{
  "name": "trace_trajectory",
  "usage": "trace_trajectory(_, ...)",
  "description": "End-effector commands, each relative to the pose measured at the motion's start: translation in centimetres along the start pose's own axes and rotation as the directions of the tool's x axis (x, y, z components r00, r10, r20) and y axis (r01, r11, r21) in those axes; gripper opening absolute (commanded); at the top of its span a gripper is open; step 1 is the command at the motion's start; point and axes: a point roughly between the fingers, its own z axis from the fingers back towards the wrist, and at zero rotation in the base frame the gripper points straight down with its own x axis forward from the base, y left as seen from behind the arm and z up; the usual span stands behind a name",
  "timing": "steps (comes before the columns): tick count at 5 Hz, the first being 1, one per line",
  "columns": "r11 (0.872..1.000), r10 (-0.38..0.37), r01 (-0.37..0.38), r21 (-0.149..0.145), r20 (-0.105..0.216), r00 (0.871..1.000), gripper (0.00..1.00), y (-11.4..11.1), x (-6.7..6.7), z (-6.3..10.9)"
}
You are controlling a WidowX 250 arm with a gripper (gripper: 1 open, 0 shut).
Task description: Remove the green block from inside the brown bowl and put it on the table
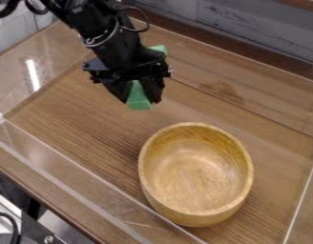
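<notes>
My black gripper (137, 93) hangs over the left middle of the table (236, 91), pointing steeply down. Its fingers are shut on the green block (141, 97), which stands on end between them with its lower end close to the tabletop; whether it touches the wood I cannot tell. A second patch of green shows behind the fingers at the upper right. The brown bowl (197, 172) stands to the lower right of the gripper, apart from it, with nothing inside.
Low clear acrylic walls (70, 167) run round the tabletop. A dark base and cables (19, 229) sit outside the wall at the bottom left. Bare wood lies between the gripper and the bowl.
</notes>
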Motion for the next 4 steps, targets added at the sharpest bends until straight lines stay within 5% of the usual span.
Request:
trace_trajectory(1, 1.000, -0.010, 0.009, 0.004, 0.060, 0.998, 0.00, 0.08, 1.77, 0.76)
trace_trajectory(4, 1.000, 0.000, -0.001, 0.011, 0.067, 0.998, 0.00, 0.45, 2.09, -0.10)
